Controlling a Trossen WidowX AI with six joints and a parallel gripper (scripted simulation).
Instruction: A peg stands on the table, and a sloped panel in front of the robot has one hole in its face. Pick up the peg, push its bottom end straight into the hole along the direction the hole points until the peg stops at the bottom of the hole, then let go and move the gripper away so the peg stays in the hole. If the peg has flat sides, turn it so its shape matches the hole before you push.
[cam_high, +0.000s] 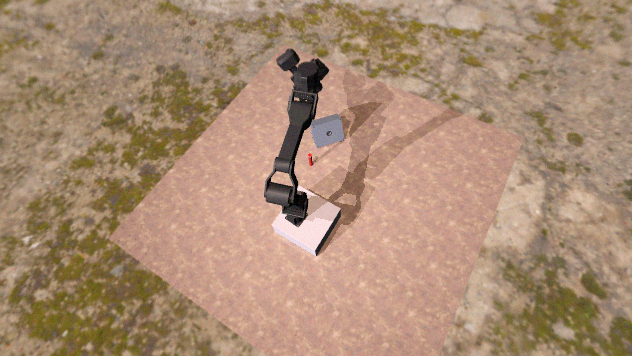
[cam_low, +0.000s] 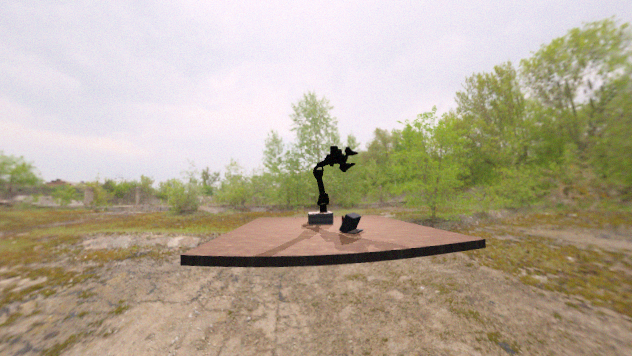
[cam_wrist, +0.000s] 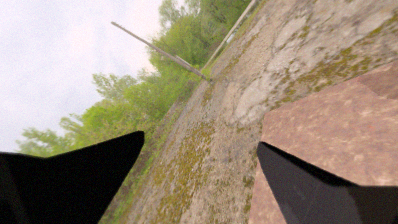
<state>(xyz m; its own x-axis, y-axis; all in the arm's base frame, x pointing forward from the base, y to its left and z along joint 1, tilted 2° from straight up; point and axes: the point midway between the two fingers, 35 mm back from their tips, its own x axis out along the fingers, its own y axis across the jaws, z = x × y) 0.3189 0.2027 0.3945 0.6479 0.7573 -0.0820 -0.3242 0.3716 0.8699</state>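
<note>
A small red peg (cam_high: 310, 160) stands upright on the table in the top view, between the robot base and the panel. The peg cannot be made out in the exterior view and is outside the wrist view. A grey sloped panel (cam_high: 321, 138) (cam_low: 351, 223) has one dark, round-looking hole (cam_high: 329, 133) in its face. My gripper (cam_high: 305, 64) (cam_low: 355, 158) (cam_wrist: 201, 141) is open and empty. It is high above the table, beyond the panel as seen from the base, and points outward, away from both peg and panel.
The arm rises from a pale base block (cam_high: 305, 234) (cam_low: 320, 218) on the reddish square table (cam_high: 425, 225) (cam_low: 280, 240). The arm's shadows fall across the table beside the panel. The wrist view shows a table corner (cam_wrist: 320, 125), rough ground, trees and sky.
</note>
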